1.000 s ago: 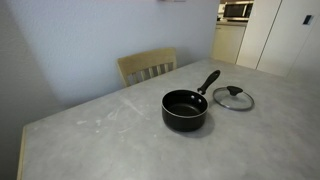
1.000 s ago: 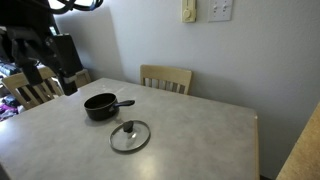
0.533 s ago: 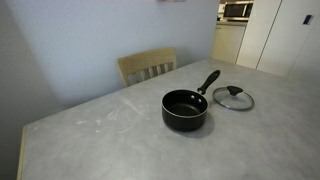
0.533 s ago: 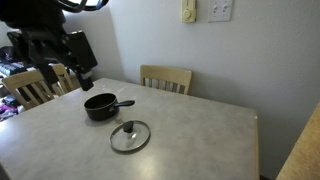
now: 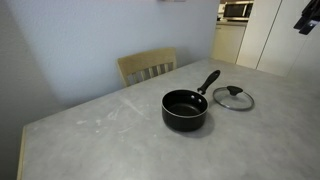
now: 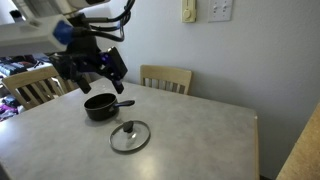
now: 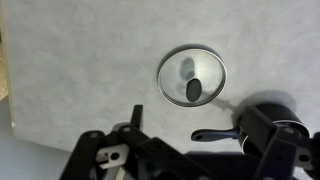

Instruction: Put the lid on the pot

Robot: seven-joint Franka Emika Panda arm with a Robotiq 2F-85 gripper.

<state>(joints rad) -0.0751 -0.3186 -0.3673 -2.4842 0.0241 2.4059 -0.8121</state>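
Note:
The pot [image 5: 185, 108] is a small black saucepan standing upright on the grey table, its long handle pointing toward the lid. The lid [image 5: 233, 97] is clear glass with a black knob and lies flat on the table beside the pot. Both exterior views show them; the pot [image 6: 100, 106] stands behind the lid [image 6: 130, 136] in only one. My gripper [image 6: 92, 78] hovers high above the table, open and empty. In the wrist view the lid [image 7: 192, 78] lies ahead of the open gripper [image 7: 195, 128], with the pot handle [image 7: 215, 134] between the fingers and the pot [image 7: 290, 128] partly hidden at right.
A wooden chair [image 5: 148, 65] stands at the table's far side, also seen in an exterior view [image 6: 166, 77]. Another chair [image 6: 30, 88] stands at the table's end. The table edge [image 6: 250, 120] runs near a wall. A kitchen doorway [image 5: 232, 25] lies beyond.
The arm has shifted a little sideways and dropped slightly. Part of it now shows in the top right corner of an exterior view. Pot and lid have not moved.

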